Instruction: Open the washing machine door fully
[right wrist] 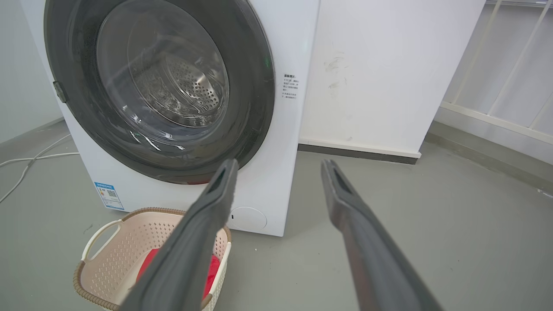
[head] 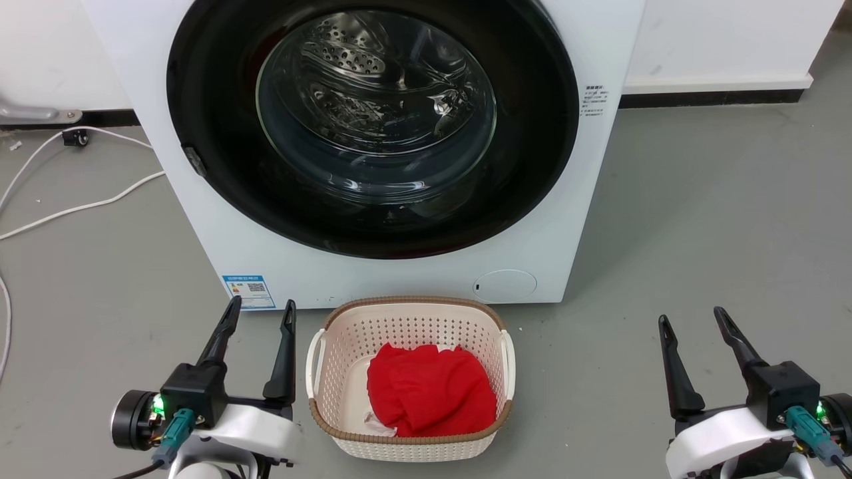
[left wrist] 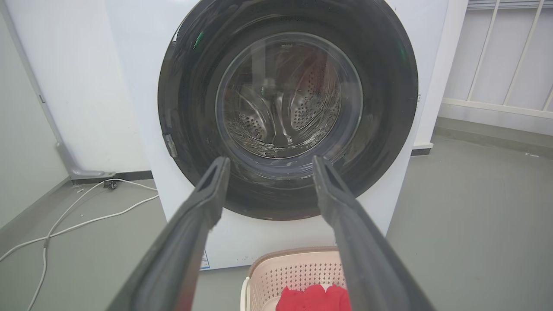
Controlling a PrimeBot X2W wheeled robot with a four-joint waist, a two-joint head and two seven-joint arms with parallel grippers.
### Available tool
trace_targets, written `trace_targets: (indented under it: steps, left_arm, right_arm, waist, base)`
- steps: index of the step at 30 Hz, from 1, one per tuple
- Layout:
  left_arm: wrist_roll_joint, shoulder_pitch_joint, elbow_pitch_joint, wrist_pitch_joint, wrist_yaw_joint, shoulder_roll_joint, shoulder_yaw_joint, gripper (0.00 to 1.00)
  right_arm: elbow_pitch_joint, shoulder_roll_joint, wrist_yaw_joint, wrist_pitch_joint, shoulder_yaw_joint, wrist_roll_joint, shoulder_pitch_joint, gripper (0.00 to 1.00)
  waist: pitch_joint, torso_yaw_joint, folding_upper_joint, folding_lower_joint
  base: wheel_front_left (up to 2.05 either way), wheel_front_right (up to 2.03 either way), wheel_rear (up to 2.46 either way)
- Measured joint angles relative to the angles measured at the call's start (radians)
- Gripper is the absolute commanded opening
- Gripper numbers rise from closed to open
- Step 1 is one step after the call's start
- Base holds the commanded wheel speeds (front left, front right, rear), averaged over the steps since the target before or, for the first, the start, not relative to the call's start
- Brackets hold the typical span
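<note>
The white washing machine [head: 186, 219] stands straight ahead. Its round glossy black door [head: 532, 133] with a clear glass bowl lies flat against the front, and the steel drum shows through the glass. A small latch tab sits on the door's left rim [head: 194, 161]. My left gripper [head: 261, 313] hovers open at the lower left, short of the machine's front. My right gripper [head: 692, 318] hangs open at the lower right, over bare floor. The door [left wrist: 389, 108] fills the left wrist view behind the open left gripper [left wrist: 270, 164]. The right gripper [right wrist: 280, 166] points past the door [right wrist: 255, 86].
A cream perforated basket [head: 346, 339] holding a red cloth [head: 429, 389] sits on the grey floor between my grippers, just before the machine. White cables [head: 66, 209] trail over the floor at the left. A white wall [head: 719, 40] runs behind at the right.
</note>
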Motion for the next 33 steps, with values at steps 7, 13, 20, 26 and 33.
trace_targets:
  steps: [7,13,20,26,33]
  left_arm:
    - [0.014,0.000,0.007,-0.005,-0.002,-0.007,0.000,1.00]
    - [0.007,0.000,0.014,-0.005,-0.007,-0.011,0.005,1.00]
    - [0.007,0.003,0.016,-0.005,-0.009,-0.016,0.007,1.00]
    - [0.008,0.004,0.020,-0.005,-0.009,-0.018,0.012,1.00]
    - [0.014,0.004,0.024,-0.005,-0.009,-0.020,0.021,1.00]
  right_arm:
    - [0.002,0.000,0.000,-0.005,-0.001,-0.011,0.002,1.00]
    - [0.006,0.000,0.000,-0.007,0.000,0.003,0.002,1.00]
    - [0.024,0.000,0.000,-0.002,-0.002,0.086,0.003,0.00]
    - [0.067,0.001,0.000,-0.027,0.020,0.425,0.003,0.00]
    - [0.120,0.002,0.000,-0.073,0.095,1.180,-0.040,0.00]
  waist:
    - [-0.003,0.003,0.0000,0.0000]
    - [-0.004,0.004,0.0000,-0.0001]
    - [-0.008,0.008,0.0000,0.0000]
    - [-0.010,0.008,0.0000,0.0000]
    - [-0.005,0.006,0.0000,0.0000]
  base:
    - [0.00,0.00,0.00]
    - [0.00,0.00,0.00]
    - [0.00,0.00,0.00]
    - [0.00,0.00,0.00]
    - [0.00,0.00,0.00]
